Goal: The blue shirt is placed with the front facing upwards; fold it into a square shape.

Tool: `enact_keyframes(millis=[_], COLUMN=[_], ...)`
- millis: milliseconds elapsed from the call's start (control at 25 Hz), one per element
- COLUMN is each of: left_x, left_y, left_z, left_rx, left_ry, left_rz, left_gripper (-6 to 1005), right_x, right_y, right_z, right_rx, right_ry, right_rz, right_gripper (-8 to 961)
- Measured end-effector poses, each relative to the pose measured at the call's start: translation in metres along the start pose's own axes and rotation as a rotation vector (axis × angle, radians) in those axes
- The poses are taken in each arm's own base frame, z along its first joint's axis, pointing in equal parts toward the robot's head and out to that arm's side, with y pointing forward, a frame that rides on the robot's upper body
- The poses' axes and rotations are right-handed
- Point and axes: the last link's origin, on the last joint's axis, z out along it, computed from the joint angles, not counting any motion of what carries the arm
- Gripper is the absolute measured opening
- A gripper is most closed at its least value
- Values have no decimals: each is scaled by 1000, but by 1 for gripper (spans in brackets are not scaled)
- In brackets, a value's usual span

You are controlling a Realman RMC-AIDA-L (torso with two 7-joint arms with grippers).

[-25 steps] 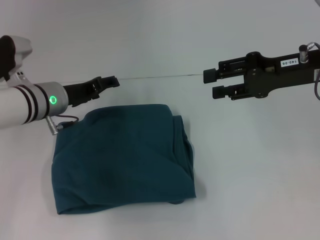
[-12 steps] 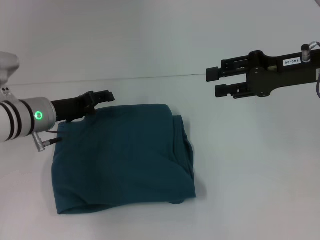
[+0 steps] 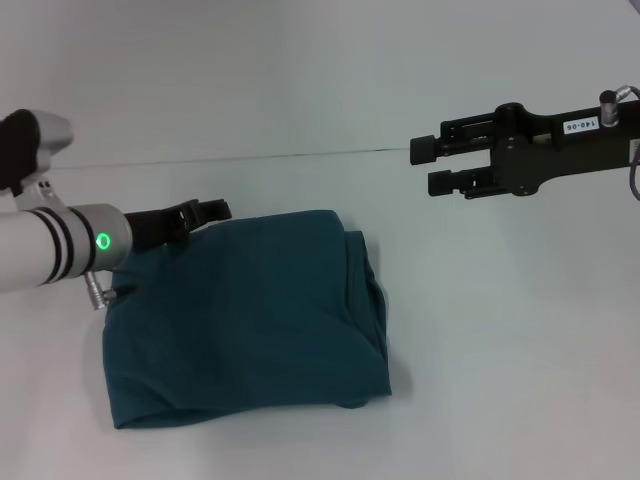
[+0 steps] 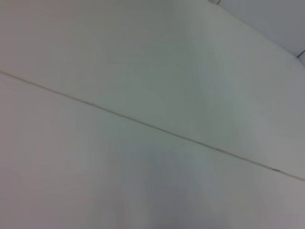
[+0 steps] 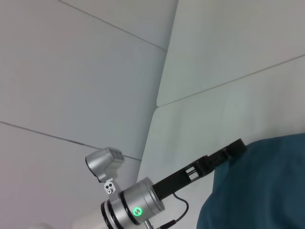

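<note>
The work surface was a plain white table (image 3: 500, 330) with a thin seam line running across it toward the far side. The blue shirt (image 3: 245, 315) lay on the left-centre of the table, already folded into a compact, roughly square bundle with only plain teal fabric facing up; no lettering was visible. Its right edge showed stacked, slightly bulging folds, and its near edge ran a little unevenly. The left gripper (image 3: 212, 210) sat low at the far-left corner of the bundle, at or just above the fabric edge; its fingers were apart, but whether they touched the cloth could not be determined. The left arm carried a lit green ring behind the wrist. The right gripper (image 3: 424, 166) hovered well apart from the shirt, above the far-right part of the table, pointing left, its two fingers separated with nothing between them. The left wrist view showed only bare white surface and the seam.
</note>
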Motion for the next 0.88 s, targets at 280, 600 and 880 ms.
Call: enact_keyframes(millis=[280, 600, 880], left_x=[14, 12, 2], left_y=[-5, -24, -18], left_z=[-22, -39, -28], left_rx=[-84, -82, -72], left_ry=[32, 27, 12], left_rz=[-39, -94, -81], left_gripper=[759, 759, 758], right_x=[-2, -3, -2], right_y=[0, -2, -2], right_z=[-3, -3, -3], right_rx=[-1, 5, 6], right_ry=[-12, -24, -23], right_rz=[1, -4, 0], right_gripper=[673, 673, 673])
